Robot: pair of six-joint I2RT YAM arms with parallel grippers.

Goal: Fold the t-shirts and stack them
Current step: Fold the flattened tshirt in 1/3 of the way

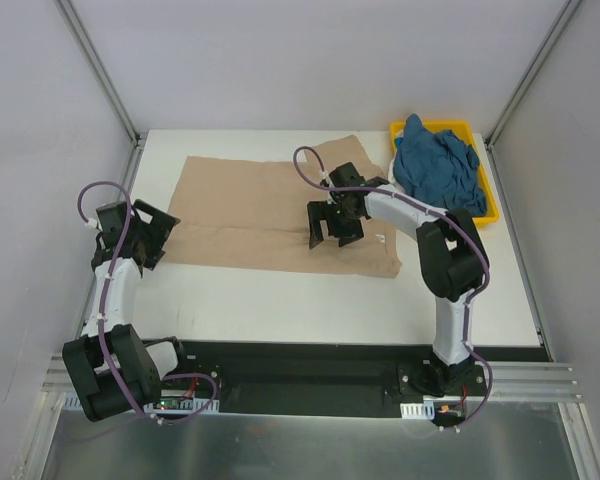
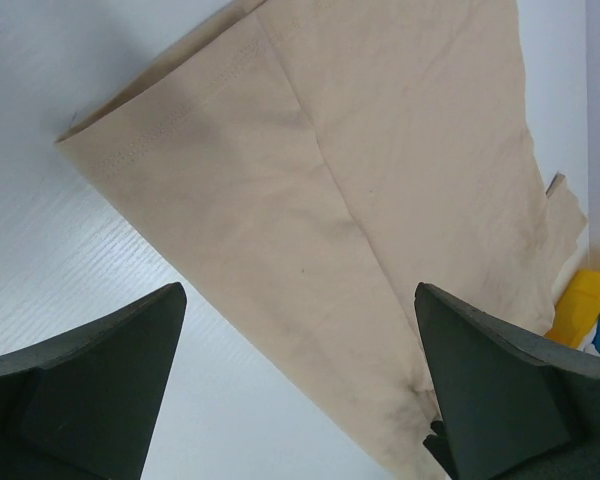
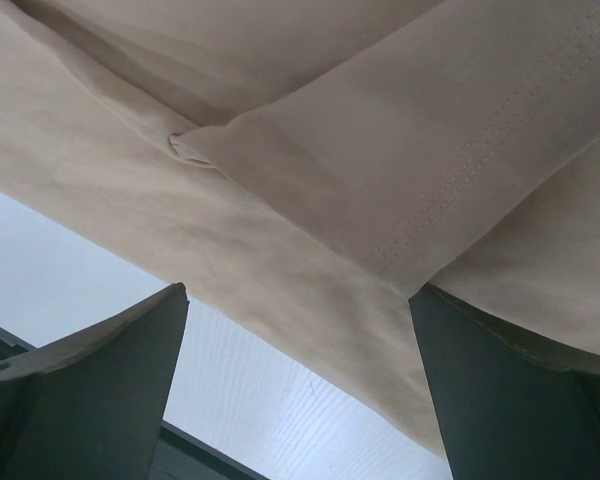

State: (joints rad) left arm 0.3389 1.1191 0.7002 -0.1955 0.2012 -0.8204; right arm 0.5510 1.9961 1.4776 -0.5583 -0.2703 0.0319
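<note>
Left pincer and right pincer both point downward, spread wide.

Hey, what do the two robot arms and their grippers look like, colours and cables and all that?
The left arm and right arm have white links between chunky black joints. A thin purple cable loops along each. The left gripper and right gripper are black, with broad wedge-shaped matte fingers.

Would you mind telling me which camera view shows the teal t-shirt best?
The top external view: the teal t-shirt lies bunched in the yellow tray, fully visible. The left wrist shows only a blue sliver at its edge; the right wrist, none.
</note>
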